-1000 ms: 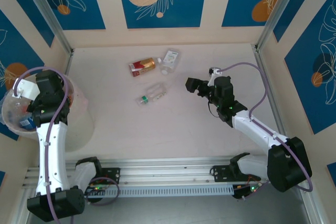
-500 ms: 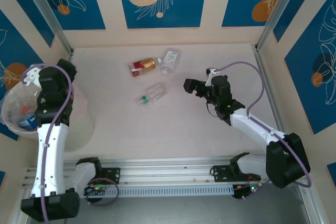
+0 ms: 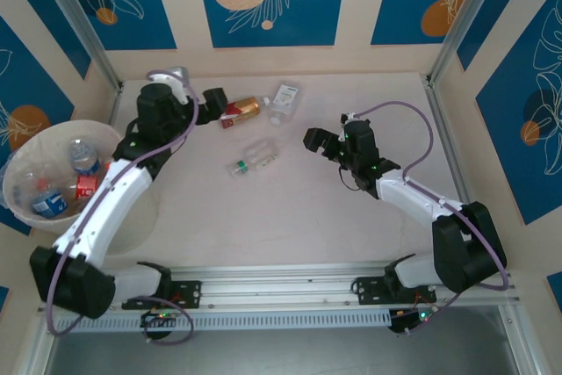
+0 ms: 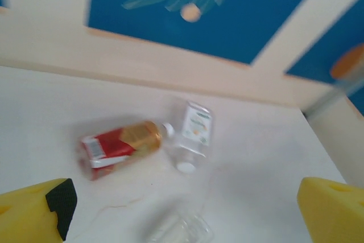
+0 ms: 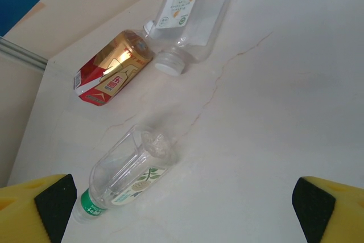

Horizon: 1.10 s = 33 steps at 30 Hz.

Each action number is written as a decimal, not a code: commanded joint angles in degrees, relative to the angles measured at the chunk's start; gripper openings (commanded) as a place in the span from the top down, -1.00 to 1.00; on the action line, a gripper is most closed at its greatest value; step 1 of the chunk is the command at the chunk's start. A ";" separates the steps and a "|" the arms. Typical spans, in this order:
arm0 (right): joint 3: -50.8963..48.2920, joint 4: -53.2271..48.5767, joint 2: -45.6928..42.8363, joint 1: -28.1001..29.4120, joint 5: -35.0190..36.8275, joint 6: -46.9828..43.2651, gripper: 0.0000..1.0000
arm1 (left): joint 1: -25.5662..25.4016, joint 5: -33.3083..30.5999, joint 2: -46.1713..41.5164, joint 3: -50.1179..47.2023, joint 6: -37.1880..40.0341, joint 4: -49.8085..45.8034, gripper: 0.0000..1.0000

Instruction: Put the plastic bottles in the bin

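Note:
Three plastic bottles lie on the table. One with a red and gold label (image 3: 239, 111) (image 4: 116, 146) (image 5: 114, 68) rests beside a clear white-labelled one (image 3: 283, 101) (image 4: 193, 135) (image 5: 190, 9). A clear green-capped one (image 3: 255, 157) (image 5: 128, 172) lies nearer the middle. My left gripper (image 3: 213, 99) (image 4: 187, 214) is open, just left of the red-labelled bottle and holding nothing. My right gripper (image 3: 314, 140) (image 5: 182, 209) is open and empty, right of the green-capped bottle. The bin (image 3: 140, 217) stands at the left with several bottles (image 3: 88, 183) inside.
Patterned walls close the table at the back and both sides, with metal posts (image 3: 83, 28) in the back corners. Bare table lies between the green-capped bottle and the rail (image 3: 281, 274) at the near edge.
My left arm has swung from above the bin to the back of the table beside the red-labelled bottle, uncovering the bin's contents. The right gripper has crept slightly left.

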 commanded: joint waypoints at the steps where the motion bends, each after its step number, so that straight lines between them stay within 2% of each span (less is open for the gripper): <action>1: 1.76 -2.11 -1.73 -0.05 -0.15 0.03 -0.99 | -0.57 11.49 4.02 -1.79 5.57 6.36 -1.00; 3: 1.72 -3.36 -2.97 -0.14 -0.31 -0.69 -0.99 | -0.54 12.85 6.80 -2.15 7.49 6.57 -1.00; 5: 1.35 -4.52 -4.21 -0.23 0.45 -0.42 -0.99 | -0.63 15.18 10.74 -0.10 11.06 2.28 -1.00; 7: 0.34 -4.50 -5.44 -0.42 0.42 -0.92 -0.99 | -0.66 14.34 14.09 1.61 11.56 -1.67 -1.00; 11: 0.20 -6.07 -6.67 -0.74 1.29 -1.29 -0.99 | -1.46 15.65 19.49 2.16 15.14 -3.61 -1.00; 16: -1.04 -5.30 -7.66 -0.83 0.93 -0.74 -0.99 | -6.25 6.22 27.34 8.10 24.43 -13.05 -1.00; 20: -2.14 -3.62 -8.43 -0.80 0.28 -2.29 -0.99 | -9.57 0.86 31.96 10.69 27.99 -13.69 -1.00; 26: -5.85 0.92 -12.11 -1.06 1.00 -3.57 -0.99 | -11.94 -4.37 37.75 15.24 30.07 -15.46 -1.00; 29: -6.46 -1.16 -14.16 -1.42 2.42 -3.48 -0.99 | -12.32 -6.96 40.56 18.25 31.01 -19.12 -0.99; 33: -6.63 -4.14 -16.03 -2.29 5.01 -2.30 -0.99 | -12.38 -7.75 42.46 20.53 33.10 -22.80 -0.88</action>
